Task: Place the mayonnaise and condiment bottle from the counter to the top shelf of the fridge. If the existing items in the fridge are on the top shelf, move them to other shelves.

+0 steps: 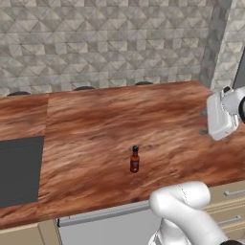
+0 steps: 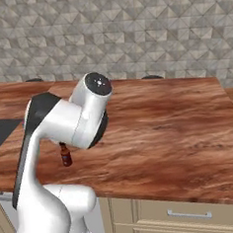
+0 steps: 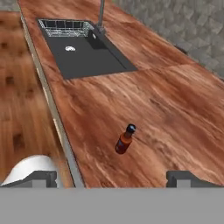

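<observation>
The condiment bottle (image 1: 134,159), slim and red-brown with a black cap, stands upright near the front of the counter (image 1: 105,124). In the right base view my own arm partly covers the bottle (image 2: 66,155). The hand view looks down on the bottle (image 3: 124,140), which stands ahead of the fingers and apart from them. My gripper (image 3: 113,178) is open, its two dark fingertips (image 3: 44,176) spread wide with nothing between them. From the left base camera the gripper (image 1: 205,122) hangs above the counter's right part, well right of the bottle. The mayonnaise jar and the fridge are out of view.
A dark sink (image 3: 83,54) with a wire basket (image 3: 65,27) and a faucet (image 3: 101,17) is set into the counter beyond the bottle. Beige drawer fronts (image 2: 180,215) run below the counter edge. A tiled wall (image 1: 105,43) backs the counter.
</observation>
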{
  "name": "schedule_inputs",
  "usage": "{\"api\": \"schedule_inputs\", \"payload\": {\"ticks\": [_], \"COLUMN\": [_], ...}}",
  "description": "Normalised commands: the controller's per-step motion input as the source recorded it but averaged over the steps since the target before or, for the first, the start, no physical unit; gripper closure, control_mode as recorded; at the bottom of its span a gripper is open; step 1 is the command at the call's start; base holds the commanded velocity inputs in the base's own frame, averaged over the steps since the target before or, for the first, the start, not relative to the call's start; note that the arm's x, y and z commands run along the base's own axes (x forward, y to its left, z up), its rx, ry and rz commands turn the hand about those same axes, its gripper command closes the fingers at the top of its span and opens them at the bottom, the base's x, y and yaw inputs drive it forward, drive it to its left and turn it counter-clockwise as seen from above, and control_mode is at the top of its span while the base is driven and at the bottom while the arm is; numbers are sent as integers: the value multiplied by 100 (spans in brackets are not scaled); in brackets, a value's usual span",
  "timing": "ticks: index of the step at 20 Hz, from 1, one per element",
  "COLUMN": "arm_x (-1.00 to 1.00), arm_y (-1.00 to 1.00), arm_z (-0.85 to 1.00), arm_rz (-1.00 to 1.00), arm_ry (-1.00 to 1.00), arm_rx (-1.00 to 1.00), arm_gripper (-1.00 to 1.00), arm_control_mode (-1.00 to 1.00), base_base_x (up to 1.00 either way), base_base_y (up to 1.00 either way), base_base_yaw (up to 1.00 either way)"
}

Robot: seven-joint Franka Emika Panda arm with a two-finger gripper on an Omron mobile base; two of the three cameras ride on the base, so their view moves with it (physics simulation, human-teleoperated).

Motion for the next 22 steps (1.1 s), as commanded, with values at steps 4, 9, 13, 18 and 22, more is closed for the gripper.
{"api": "schedule_inputs", "payload": {"ticks": [4, 9, 13, 18, 22], "arm_x": [54, 42, 23, 14, 7], "arm_y": [-4, 4, 23, 9, 5], "arm_z": [-61, -61, -37, -16, -22], "arm_rz": [12, 7, 3, 2, 7], "arm_ry": [2, 0, 0, 0, 0], "arm_rx": [44, 19, -4, -7, -2], "arm_gripper": [-100, -100, -100, -100, -100], "arm_control_mode": [-100, -100, -100, -100, -100], "base_base_x": [0, 0, 0, 0, 0], "base_base_y": [0, 0, 0, 0, 0], "base_base_yaw": [0, 0, 0, 0, 0]}}
